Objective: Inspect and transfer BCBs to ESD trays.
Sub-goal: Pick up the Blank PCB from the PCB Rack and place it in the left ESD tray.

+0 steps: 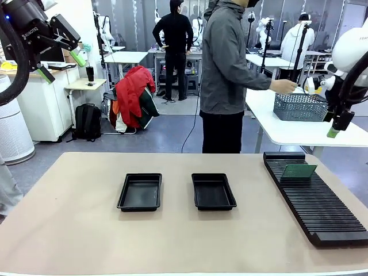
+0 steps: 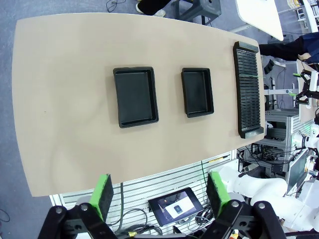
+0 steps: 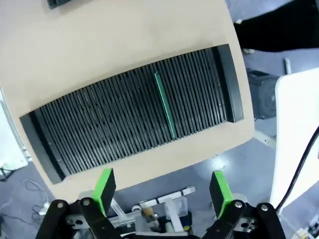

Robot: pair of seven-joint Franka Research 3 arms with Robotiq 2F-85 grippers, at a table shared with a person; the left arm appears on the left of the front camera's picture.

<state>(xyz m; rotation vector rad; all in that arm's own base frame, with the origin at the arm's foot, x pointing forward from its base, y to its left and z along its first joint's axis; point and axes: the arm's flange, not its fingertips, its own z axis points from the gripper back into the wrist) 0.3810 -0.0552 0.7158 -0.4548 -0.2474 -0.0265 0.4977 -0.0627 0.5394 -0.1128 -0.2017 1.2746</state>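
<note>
Two black ESD trays, the left one (image 1: 140, 192) and the right one (image 1: 213, 191), lie side by side mid-table, both with nothing in them; from above they appear as the left tray (image 2: 135, 97) and the right tray (image 2: 197, 92). One green BCB (image 1: 298, 171) stands on edge in a slot near the far end of the black rack (image 1: 315, 198), seen edge-on as a thin BCB (image 3: 164, 104). My left gripper (image 1: 62, 66) hangs open high at the upper left, jaws wide in the left gripper (image 2: 160, 195) view. High over the rack, my right gripper (image 3: 162, 187) is open too.
A person (image 1: 230, 75) stands beyond the table's far edge, a hand at a grey mesh basket (image 1: 300, 107) on a white table behind. The slotted rack (image 2: 247, 89) runs along the table's right side. Bare tan tabletop (image 1: 69, 230) surrounds the trays.
</note>
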